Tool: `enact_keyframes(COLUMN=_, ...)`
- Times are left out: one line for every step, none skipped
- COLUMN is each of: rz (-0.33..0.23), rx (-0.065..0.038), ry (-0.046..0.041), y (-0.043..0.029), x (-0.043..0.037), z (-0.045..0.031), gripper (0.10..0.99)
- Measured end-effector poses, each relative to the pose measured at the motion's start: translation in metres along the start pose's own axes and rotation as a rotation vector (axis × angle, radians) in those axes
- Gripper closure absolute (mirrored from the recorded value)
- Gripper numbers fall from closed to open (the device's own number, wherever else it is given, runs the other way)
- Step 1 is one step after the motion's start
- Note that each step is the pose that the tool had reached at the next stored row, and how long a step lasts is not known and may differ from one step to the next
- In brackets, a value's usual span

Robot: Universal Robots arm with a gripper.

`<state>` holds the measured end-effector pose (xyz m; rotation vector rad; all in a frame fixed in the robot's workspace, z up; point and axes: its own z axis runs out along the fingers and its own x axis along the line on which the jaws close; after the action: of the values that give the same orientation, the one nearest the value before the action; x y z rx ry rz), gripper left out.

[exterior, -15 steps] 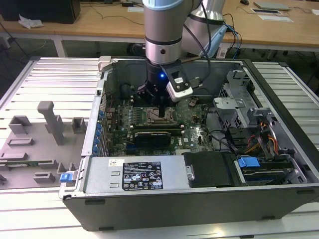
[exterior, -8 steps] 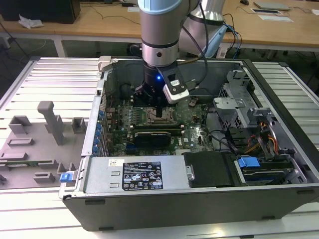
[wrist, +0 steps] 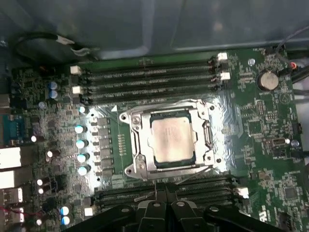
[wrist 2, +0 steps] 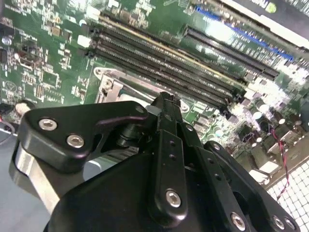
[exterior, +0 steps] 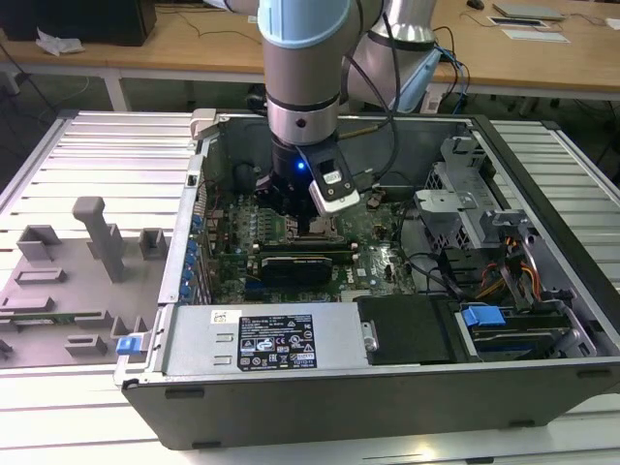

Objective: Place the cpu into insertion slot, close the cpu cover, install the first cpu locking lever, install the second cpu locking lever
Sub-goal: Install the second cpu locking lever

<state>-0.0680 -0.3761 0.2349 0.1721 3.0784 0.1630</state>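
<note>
The cpu [wrist: 171,140], a pale tan-silver square, lies flat in the insertion slot [wrist: 171,166] on the green motherboard [exterior: 378,257]. The cpu cover [wrist: 137,140], a silvery frame, lies down around the chip. A thin wire lever runs along each long side of the frame; I cannot tell if they are latched. My gripper [wrist: 166,191] hangs shut just beside the socket edge, over the nearby memory slots, holding nothing that I can see. In the second wrist view its black fingers [wrist 2: 166,111] reach over a corner of the cover [wrist 2: 108,87]. In the exterior view the gripper [exterior: 308,221] is low inside the open computer case.
Long black memory slots [wrist: 149,77] flank the socket on both sides. A row of blue-topped capacitors [wrist: 81,145] and a coin battery [wrist: 267,80] stand nearby. The case walls [exterior: 320,387], drive bays [exterior: 484,232] and cables ring the board. A grey fixture tray [exterior: 87,262] sits at the exterior view's left.
</note>
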Motion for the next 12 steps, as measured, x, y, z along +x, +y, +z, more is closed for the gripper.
enact_keyframes(rz=0.001, rx=-0.015, ry=0.0017, y=-0.0009, x=0.0014, z=0.0002, gripper=0.980)
enact_keyframes(rz=0.001, rx=-0.025, ry=0.0027, y=-0.0016, x=0.0028, z=0.0005, gripper=0.980)
enact_keyframes(rz=0.001, rx=-0.039, ry=0.0043, y=-0.0033, x=0.0053, z=0.0015, gripper=0.980)
enact_keyframes(rz=0.001, rx=-0.047, ry=0.0053, y=-0.0070, x=0.0075, z=0.0035, gripper=0.980)
enact_keyframes(rz=0.002, rx=-0.049, ry=0.0055, y=-0.0097, x=0.0079, z=0.0051, gripper=0.980)
enact_keyframes(rz=0.002, rx=-0.054, ry=0.0060, y=-0.0135, x=0.0081, z=0.0072, gripper=0.980)
enact_keyframes(rz=0.002, rx=-0.066, ry=0.0074, y=-0.0148, x=0.0087, z=0.0085, gripper=0.980)
enact_keyframes(rz=0.002, rx=-0.074, ry=0.0084, y=-0.0150, x=0.0094, z=0.0091, gripper=0.980)
enact_keyframes(rz=0.002, rx=-0.079, ry=0.0089, y=-0.0152, x=0.0101, z=0.0098, gripper=0.980)
enact_keyframes(rz=0.001, rx=-0.083, ry=0.0094, y=-0.0155, x=0.0120, z=0.0115, gripper=0.980)
enact_keyframes(rz=0.002, rx=-0.085, ry=0.0097, y=-0.0161, x=0.0151, z=0.0136, gripper=0.980)
enact_keyframes(rz=0.002, rx=-0.086, ry=0.0098, y=-0.0169, x=0.0189, z=0.0169, gripper=0.980)
